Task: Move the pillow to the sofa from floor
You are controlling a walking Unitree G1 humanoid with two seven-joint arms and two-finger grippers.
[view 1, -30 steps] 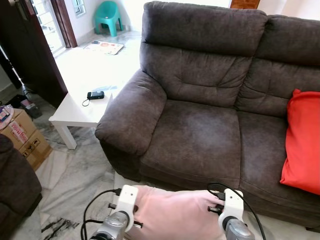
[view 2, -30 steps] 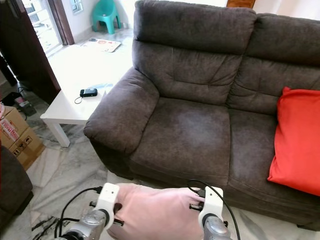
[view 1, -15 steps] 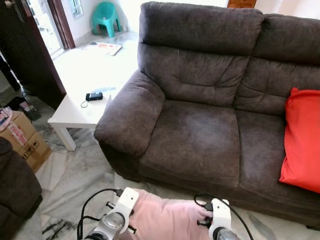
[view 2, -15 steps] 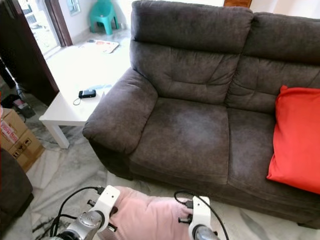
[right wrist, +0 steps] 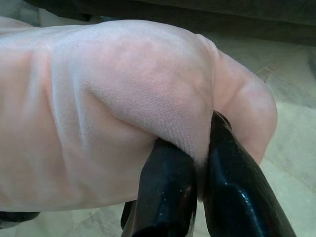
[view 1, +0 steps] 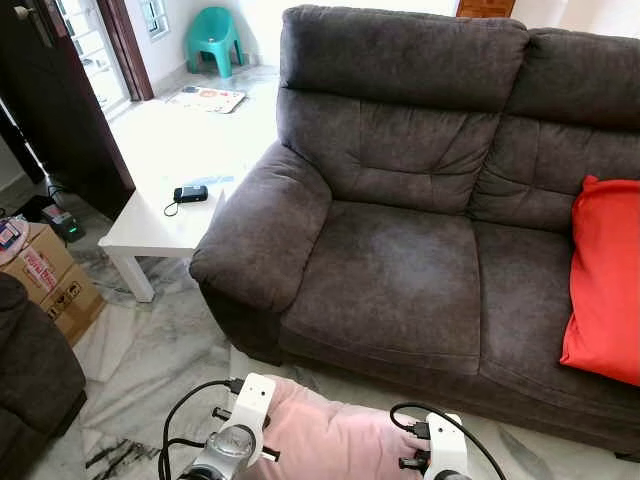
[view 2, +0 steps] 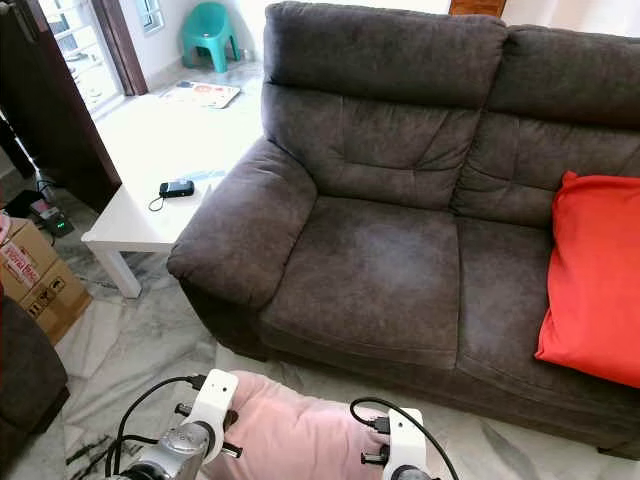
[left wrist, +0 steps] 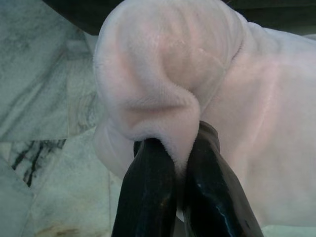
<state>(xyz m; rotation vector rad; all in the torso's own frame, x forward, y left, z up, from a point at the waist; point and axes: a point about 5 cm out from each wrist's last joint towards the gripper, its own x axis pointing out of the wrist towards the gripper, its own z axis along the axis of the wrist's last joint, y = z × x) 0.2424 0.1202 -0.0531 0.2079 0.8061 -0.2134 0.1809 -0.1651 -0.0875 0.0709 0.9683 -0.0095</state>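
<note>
So the pink pillow (view 1: 335, 440) is held low in front of the robot, over the marble floor (view 1: 150, 350) just short of the sofa (view 1: 400, 270). Each claw has pinched a fold at opposite ends, which makes sense: a floppy pillow grabbed at one corner would just dangle, while two grips keep it spread out and level for setting onto the seat cushion.

The left claw (left wrist: 180, 163) is clenched on a bunched lip of fabric, fingers nearly together with the cloth squeezed between them. Same deal with the right claw (right wrist: 200, 168), clamped on a pinch of the pillow's other end.

The head views give the layout: empty seat cushion straight ahead, a red cushion (view 1: 605, 280) at the right end of the sofa, and a white tabletop (view 1: 160, 225) with a small dark gadget (view 1: 190, 192) on it off to the left. They don't show the grips in full, since the wrists partly block them. The wrist views do, and floor shows beyond the pillow, so it's probably lifted clear, though I can't be fully sure its underside isn't brushing the floor.
</note>
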